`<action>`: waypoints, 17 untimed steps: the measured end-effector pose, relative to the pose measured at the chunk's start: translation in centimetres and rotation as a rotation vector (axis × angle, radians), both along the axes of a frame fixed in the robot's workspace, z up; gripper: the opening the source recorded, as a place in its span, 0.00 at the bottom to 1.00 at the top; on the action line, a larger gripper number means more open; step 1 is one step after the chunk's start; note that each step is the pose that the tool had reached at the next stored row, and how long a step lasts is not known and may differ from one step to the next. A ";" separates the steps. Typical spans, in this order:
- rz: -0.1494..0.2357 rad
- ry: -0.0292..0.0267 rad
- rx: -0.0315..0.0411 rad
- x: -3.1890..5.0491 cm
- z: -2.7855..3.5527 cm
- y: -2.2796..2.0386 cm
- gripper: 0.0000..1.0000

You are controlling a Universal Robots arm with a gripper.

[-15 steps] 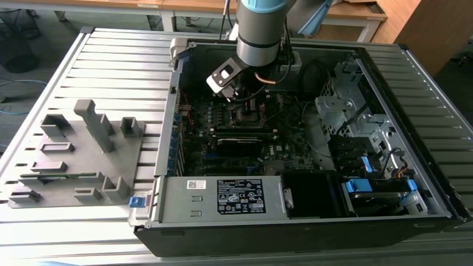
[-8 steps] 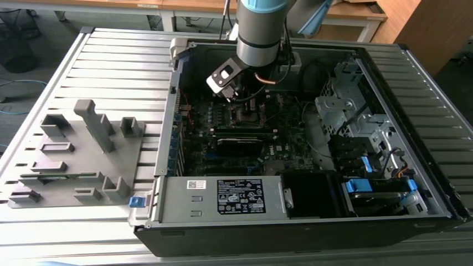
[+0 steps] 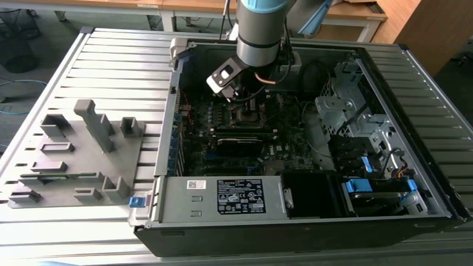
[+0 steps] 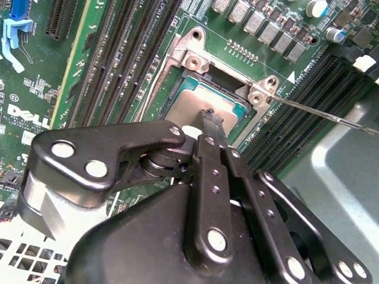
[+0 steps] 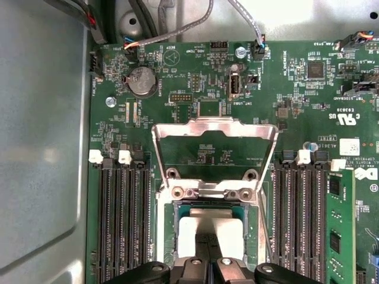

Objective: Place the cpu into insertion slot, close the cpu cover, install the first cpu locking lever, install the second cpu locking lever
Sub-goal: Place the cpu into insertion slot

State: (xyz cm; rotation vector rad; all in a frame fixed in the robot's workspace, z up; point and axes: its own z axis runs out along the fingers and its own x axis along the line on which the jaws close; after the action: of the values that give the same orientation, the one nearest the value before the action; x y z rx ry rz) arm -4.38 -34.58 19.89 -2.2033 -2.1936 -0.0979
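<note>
Open computer case on slatted table, grey fixture block beside it, power-supply box, coin battery

Silver-grey cpu with teal-green border; shiny silver cover; green board speckled with white print; black slots; black gripper; plain grey case.

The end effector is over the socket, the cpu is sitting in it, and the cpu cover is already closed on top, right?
Not quite. The cpu cover is open, swung back away from the insertion slot, as the first wrist view shows. The end effector is over the slot and the cpu sits in it.
</note>
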 end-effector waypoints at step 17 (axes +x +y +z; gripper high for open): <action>0.000 0.0009 -0.0013 0.00 2.99 -0.01 0.11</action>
State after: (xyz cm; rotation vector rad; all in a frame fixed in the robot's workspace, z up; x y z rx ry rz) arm -4.38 -34.59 22.88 -2.2035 -2.1939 -0.0955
